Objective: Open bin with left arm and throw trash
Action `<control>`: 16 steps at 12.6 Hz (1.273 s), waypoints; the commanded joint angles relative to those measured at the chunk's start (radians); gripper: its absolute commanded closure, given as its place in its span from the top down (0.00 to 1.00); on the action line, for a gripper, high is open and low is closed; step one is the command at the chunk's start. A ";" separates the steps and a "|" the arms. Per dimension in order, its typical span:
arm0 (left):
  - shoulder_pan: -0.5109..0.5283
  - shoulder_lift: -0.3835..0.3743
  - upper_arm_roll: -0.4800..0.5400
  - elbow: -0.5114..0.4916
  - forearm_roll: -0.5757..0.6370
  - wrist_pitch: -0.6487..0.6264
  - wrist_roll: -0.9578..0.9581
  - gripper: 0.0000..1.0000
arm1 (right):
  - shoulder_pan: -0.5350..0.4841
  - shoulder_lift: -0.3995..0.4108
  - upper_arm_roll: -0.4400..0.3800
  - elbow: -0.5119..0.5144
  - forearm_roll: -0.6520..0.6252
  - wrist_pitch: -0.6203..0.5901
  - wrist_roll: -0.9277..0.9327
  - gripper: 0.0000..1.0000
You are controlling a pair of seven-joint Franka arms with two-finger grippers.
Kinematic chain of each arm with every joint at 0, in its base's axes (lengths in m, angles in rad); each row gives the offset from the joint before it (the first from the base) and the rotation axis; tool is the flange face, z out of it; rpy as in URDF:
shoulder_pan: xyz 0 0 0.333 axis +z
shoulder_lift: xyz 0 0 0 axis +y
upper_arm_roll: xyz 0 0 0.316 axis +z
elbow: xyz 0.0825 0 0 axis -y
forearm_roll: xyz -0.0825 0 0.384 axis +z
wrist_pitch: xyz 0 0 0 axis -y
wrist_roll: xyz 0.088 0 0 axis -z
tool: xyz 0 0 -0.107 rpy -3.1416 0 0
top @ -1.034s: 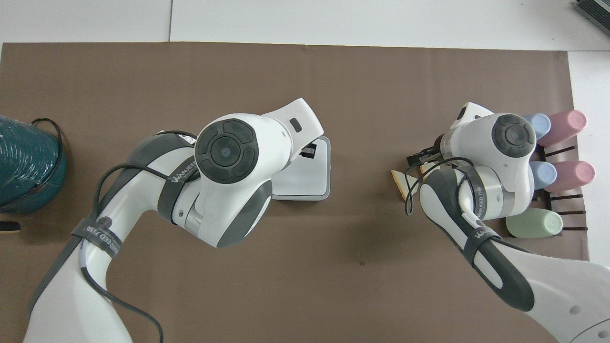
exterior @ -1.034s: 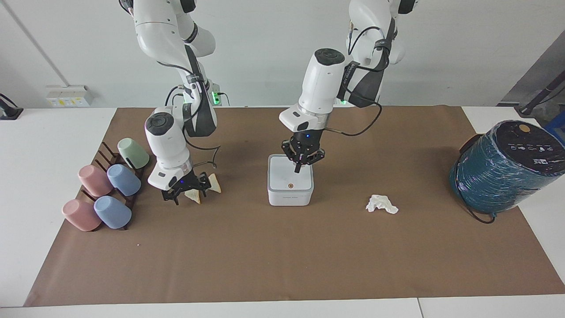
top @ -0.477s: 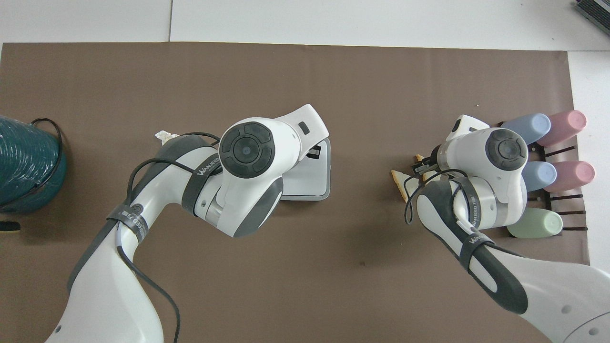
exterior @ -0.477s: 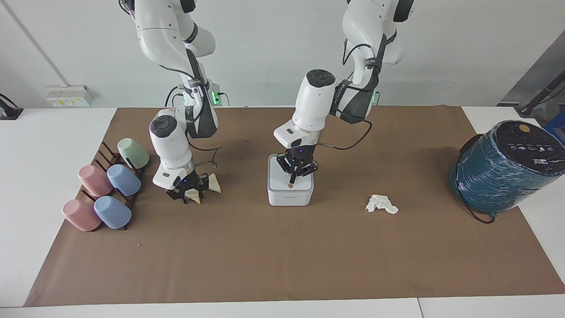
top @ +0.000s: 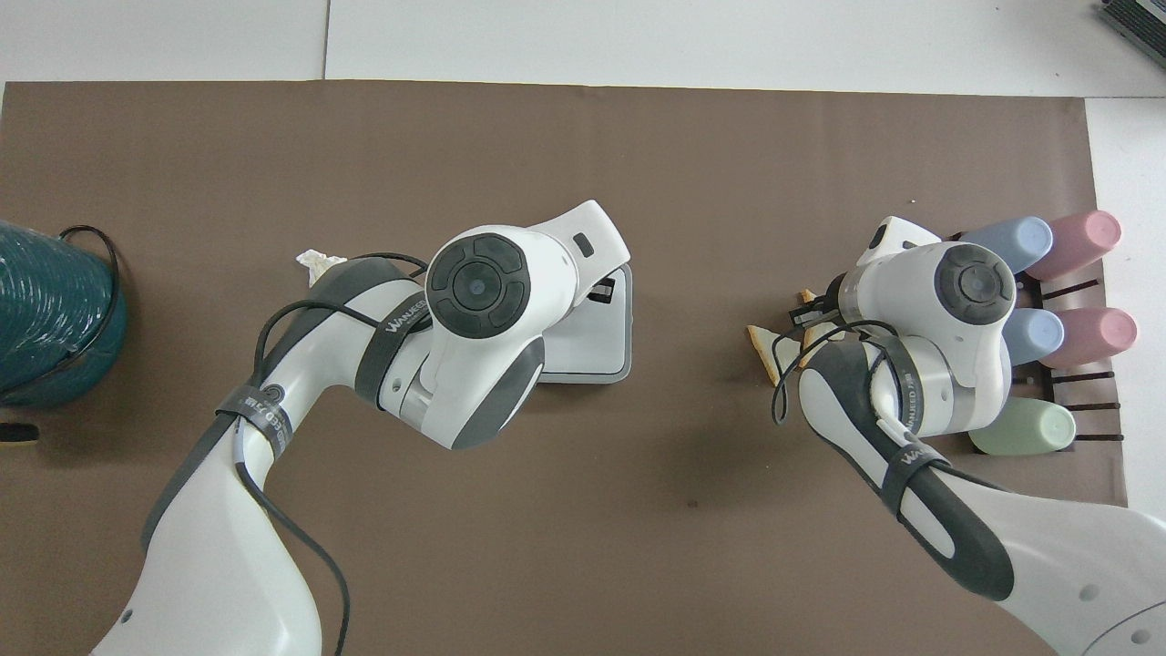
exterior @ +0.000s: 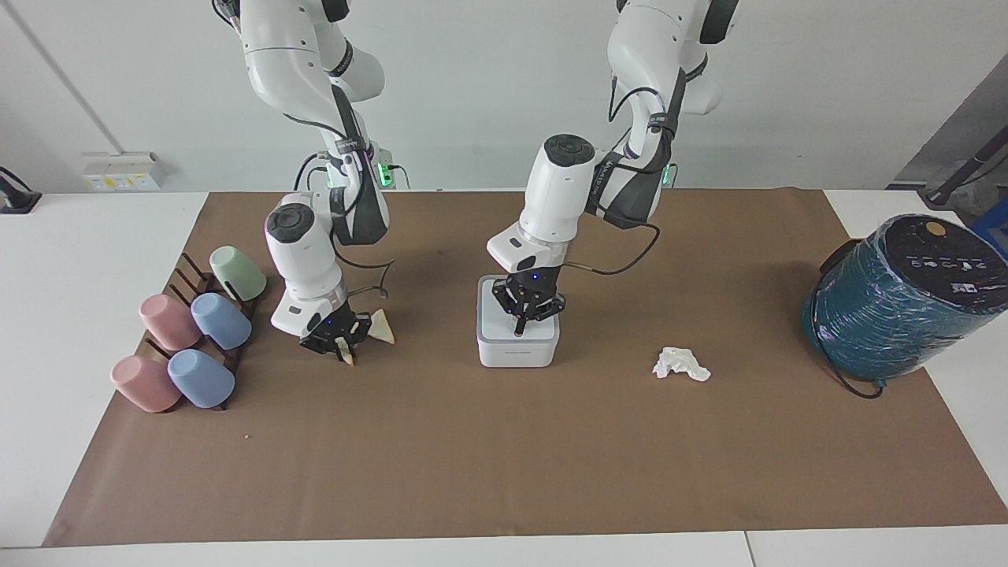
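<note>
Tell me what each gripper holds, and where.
The right gripper pinches a bread piece at its upper edge. The left gripper holds nothing, its tip down on the bin lid.

A robotics lab: two white arms (exterior: 315,142) mounted at a white worktop (exterior: 79,260) covered by a brown paper sheet (exterior: 504,457), before a bare white wall with a socket strip (exterior: 122,172) (cables run along each arm), props laid out like pastel cups (exterior: 197,346) on a rack
</note>
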 commanded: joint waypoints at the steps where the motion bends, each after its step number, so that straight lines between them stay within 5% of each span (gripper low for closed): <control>1: -0.018 -0.035 0.016 0.011 0.047 -0.134 -0.021 0.00 | -0.009 -0.041 0.007 0.032 0.013 -0.065 0.108 0.00; 7: -0.001 -0.221 0.024 -0.001 0.048 -0.504 -0.012 0.00 | -0.007 -0.115 0.010 0.219 0.099 -0.325 0.248 0.00; 13: 0.153 -0.241 0.024 -0.055 0.048 -0.442 -0.008 0.02 | -0.006 -0.094 0.131 0.374 0.102 -0.336 0.594 0.00; 14: 0.172 -0.255 0.024 -0.102 0.048 -0.363 -0.008 0.18 | 0.000 -0.083 0.163 0.388 0.102 -0.299 0.663 0.00; 16: 0.218 -0.284 0.024 -0.217 0.048 -0.219 -0.006 0.82 | 0.063 -0.048 0.188 0.388 0.125 -0.166 0.798 0.00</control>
